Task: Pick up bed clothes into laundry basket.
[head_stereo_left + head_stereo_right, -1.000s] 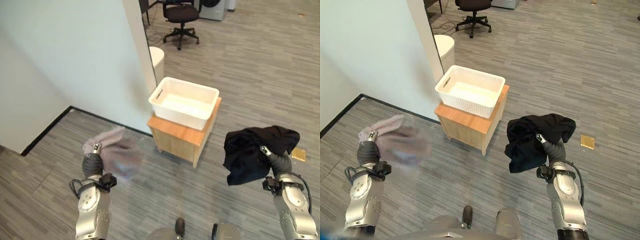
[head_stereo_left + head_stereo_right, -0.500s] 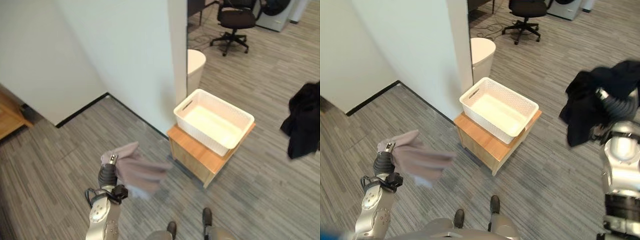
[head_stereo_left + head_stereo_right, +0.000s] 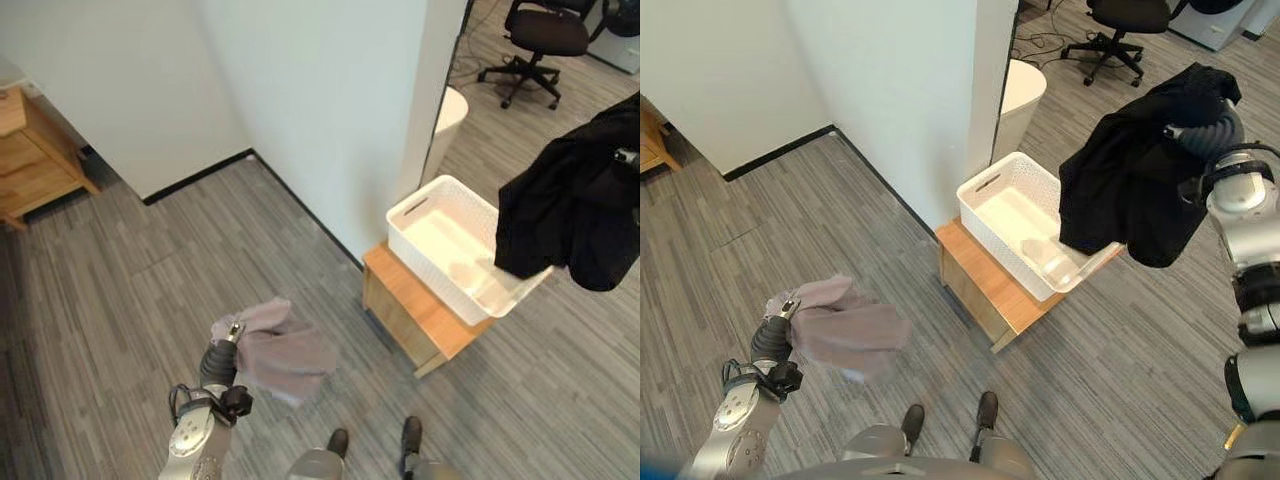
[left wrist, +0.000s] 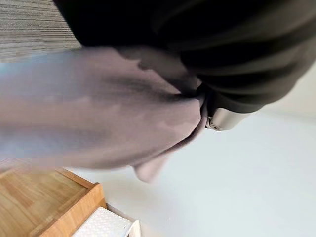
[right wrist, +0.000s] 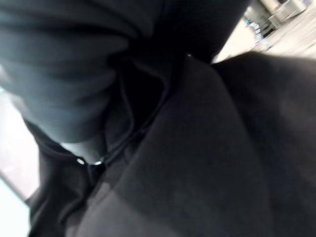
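My right hand (image 3: 1206,134) is raised at the right and shut on a black garment (image 3: 1128,187). The garment hangs down in front of the far right side of the white laundry basket (image 3: 1008,212) and hides part of that edge. The basket stands on a small wooden table (image 3: 985,290) by the wall corner and looks empty in its visible part. Low at the left, my left hand (image 3: 774,337) is shut on a mauve-grey cloth (image 3: 848,326), which droops to its right above the floor, well away from the basket. The left wrist view has the same cloth (image 4: 98,118) bunched at the hand.
A white wall corner (image 3: 400,110) rises just behind the basket. A white round bin (image 3: 1025,82) and a black office chair (image 3: 1128,22) stand beyond it. A wooden cabinet (image 3: 28,150) is at the far left. Grey plank floor (image 3: 150,260) lies open between me and the wall.
The camera has swung, shifting the whole scene. My right hand has risen and brought the black garment in over the basket's right side. The left hand still holds its cloth low.
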Tool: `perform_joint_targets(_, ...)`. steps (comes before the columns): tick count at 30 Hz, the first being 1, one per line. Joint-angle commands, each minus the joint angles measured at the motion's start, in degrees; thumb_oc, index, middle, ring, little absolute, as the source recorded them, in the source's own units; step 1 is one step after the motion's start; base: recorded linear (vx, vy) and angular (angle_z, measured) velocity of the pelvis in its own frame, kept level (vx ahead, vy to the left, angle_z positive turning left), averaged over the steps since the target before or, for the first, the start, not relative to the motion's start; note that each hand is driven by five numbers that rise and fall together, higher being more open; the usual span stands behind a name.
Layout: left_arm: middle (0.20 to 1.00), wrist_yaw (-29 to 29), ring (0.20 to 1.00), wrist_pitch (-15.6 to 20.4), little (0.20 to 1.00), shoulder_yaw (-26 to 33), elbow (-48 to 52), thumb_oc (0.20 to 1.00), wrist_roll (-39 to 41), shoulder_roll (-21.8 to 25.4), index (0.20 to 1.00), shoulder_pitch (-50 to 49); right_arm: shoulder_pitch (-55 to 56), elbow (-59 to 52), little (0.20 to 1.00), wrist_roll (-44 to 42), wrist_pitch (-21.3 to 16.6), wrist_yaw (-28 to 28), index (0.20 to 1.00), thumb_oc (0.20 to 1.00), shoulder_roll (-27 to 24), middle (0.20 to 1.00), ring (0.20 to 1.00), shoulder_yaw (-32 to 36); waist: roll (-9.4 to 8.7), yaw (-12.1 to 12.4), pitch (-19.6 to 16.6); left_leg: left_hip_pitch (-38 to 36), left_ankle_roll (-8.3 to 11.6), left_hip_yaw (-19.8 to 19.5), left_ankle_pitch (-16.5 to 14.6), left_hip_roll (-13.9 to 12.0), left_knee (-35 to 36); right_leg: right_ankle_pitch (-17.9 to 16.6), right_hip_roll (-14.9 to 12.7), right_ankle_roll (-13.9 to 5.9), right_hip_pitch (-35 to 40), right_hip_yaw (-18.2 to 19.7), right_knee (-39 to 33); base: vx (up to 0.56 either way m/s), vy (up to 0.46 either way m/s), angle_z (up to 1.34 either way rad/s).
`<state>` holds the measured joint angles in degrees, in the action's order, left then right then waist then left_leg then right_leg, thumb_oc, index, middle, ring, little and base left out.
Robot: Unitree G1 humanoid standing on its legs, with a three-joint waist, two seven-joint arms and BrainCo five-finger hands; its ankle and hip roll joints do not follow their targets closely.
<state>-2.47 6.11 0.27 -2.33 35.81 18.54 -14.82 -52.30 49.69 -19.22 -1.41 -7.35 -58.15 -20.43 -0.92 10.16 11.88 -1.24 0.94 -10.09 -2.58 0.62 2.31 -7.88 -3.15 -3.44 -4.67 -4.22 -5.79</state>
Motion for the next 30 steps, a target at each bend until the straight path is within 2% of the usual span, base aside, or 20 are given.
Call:
perform_joint_targets(1,0.200,-0.7,0.200,3.0,0.200,0.5,4.7,0.200,1.8,4.1,0.200,1.4,-10.8,0.4,0.200,-3.1,-0.8,-1.9,0.200,0.200,-2.0,0.200,0.200,-4.3,-1.40,1.0,0.7,4.1,1.40,-2.2,5.6,0.4,2.3,5.8,-1.3,-3.12,2.4,-2.1,2.0,-0.05,0.020,-0.06)
perform_joint_targets(4,0.200,-1.1,0.200,2.9,0.200,0.6,4.9,0.200,2.0,4.2,0.200,1.5,-14.0,1.5,0.200,1.1,0.4,-1.5,0.200,0.200,-0.6,0.200,0.200,-8.4,-1.03,1.6,2.1,6.1,1.41,-2.5,6.2,0.5,2.2,5.4,-1.2,-3.01,0.5,-2.3,2.3,-0.04,0.005,0.04)
perform_joint_targets(10,0.200,-1.8,0.200,3.0,0.200,-0.5,5.3,0.200,2.5,3.8,0.200,2.6,-13.4,2.0,0.200,6.2,1.7,-0.3,0.200,0.200,3.5,0.200,0.200,-11.3,-0.34,2.5,6.6,10.1,1.33,-2.9,7.4,0.8,1.9,4.6,-1.0,-2.74,-3.6,-2.2,2.8,-0.06,0.012,0.02)
perform_joint_targets(17,0.200,-3.2,0.200,3.7,0.200,-1.2,8.2,0.200,3.0,3.5,0.200,4.1,-14.1,7.0,0.200,6.3,2.7,-1.2,0.200,0.200,9.7,0.200,0.200,-11.1,0.34,3.2,9.4,12.5,1.58,-2.8,8.1,0.6,2.1,3.9,-0.7,-2.66,-5.9,-1.7,2.1,-0.02,0.003,-0.01)
perform_joint_targets(18,0.200,-3.2,0.200,3.7,0.200,-1.1,8.2,0.200,3.0,3.5,0.200,4.1,-14.1,7.0,0.410,6.3,2.7,-1.2,0.410,0.410,9.8,0.410,0.410,-11.1,0.30,3.2,9.4,12.5,1.58,-2.8,8.1,0.6,2.1,3.9,-0.7,-2.66,-5.9,-1.7,2.1,0.00,0.000,0.00)
perform_joint_targets(19,0.200,-3.6,0.200,3.7,0.200,-1.2,8.3,0.200,3.1,3.6,0.200,4.3,-14.7,9.7,0.890,5.1,2.9,-1.4,0.890,0.890,10.8,0.890,0.890,-10.3,0.35,3.3,9.6,12.5,1.58,-2.9,8.1,0.6,2.1,3.9,-0.6,-2.64,-5.9,-1.7,2.0,0.00,0.000,0.00)
perform_joint_targets(20,0.200,-3.7,0.200,3.7,0.200,-1.0,8.2,0.200,3.2,3.6,0.200,4.4,-15.5,12.5,1.000,4.8,3.2,0.5,1.000,1.000,11.2,1.000,1.000,-11.6,0.43,3.4,9.8,12.6,1.67,-2.8,8.2,0.6,2.1,3.9,-0.6,-2.66,-6.0,-1.6,2.0,0.00,0.000,0.00)
perform_joint_targets(21,0.200,-3.7,0.200,3.7,0.200,-0.9,8.0,0.200,3.1,3.9,0.200,4.8,-17.6,14.7,1.000,4.5,4.2,2.4,1.000,1.000,11.2,1.000,1.000,-13.5,0.35,3.3,9.8,12.4,1.76,-2.8,8.1,0.5,2.2,4.0,-0.6,-2.65,-5.8,-1.6,2.0,0.00,0.000,0.00)
perform_joint_targets(25,0.200,-4.0,0.200,3.6,0.200,-0.4,7.7,0.200,3.4,3.5,0.200,5.2,-19.7,13.4,1.000,3.9,4.1,3.3,1.000,1.000,10.5,1.000,1.000,-15.8,-0.03,3.0,9.6,11.7,1.87,-2.6,7.9,0.3,2.2,4.3,-0.6,-2.69,-5.3,-1.4,2.1,0.00,0.000,0.00)
perform_joint_targets(26,0.200,-3.6,0.200,3.7,0.200,0.0,7.2,0.200,3.3,4.1,0.200,5.4,-22.3,10.5,1.000,6.5,4.0,6.2,1.000,1.000,7.9,1.000,1.000,-21.3,-0.72,2.6,9.2,11.1,1.99,-2.5,7.8,0.3,2.3,4.5,-0.6,-2.69,-4.8,-1.3,2.1,0.02,-0.006,-0.03)
perform_joint_targets(27,0.200,-3.6,0.200,3.7,0.200,0.1,7.2,0.200,3.3,4.0,0.200,5.5,-22.6,10.6,1.000,6.5,4.0,6.3,1.000,1.000,7.9,1.000,1.000,-21.5,-0.58,2.5,9.3,11.0,1.98,-2.5,7.7,0.3,2.3,4.5,-0.5,-2.69,-4.7,-1.3,2.1,0.02,-0.002,-0.04)
perform_joint_targets(28,0.200,-2.6,0.200,3.7,0.200,0.3,6.5,0.200,3.1,4.8,0.200,5.5,-25.9,6.6,1.000,9.5,4.1,10.4,1.000,1.000,3.8,1.000,1.000,-29.0,-1.32,1.8,9.1,10.2,2.17,-2.3,7.5,0.2,2.4,4.6,-0.6,-2.75,-4.0,-1.2,2.1,0.00,0.000,0.00)
perform_joint_targets(29,0.200,-2.6,0.200,3.7,0.200,0.3,6.5,0.200,3.1,4.8,0.200,5.5,-26.0,6.6,1.000,9.5,4.1,10.4,1.000,1.000,3.8,1.000,1.000,-29.0,-1.31,1.8,9.1,10.2,2.17,-2.3,7.5,0.3,2.4,4.6,-0.6,-2.76,-4.1,-1.2,2.1,0.00,0.000,0.00)
perform_joint_targets(30,0.200,-2.0,0.200,3.7,0.200,0.5,6.4,0.200,3.2,5.3,0.200,5.5,-27.7,4.8,1.000,10.6,4.3,12.7,1.000,1.000,1.1,1.000,1.000,-32.9,-1.66,1.5,8.9,9.8,2.28,-2.2,7.4,0.2,2.4,4.7,-0.7,-2.77,-3.7,-1.2,2.1,0.00,0.000,0.00)
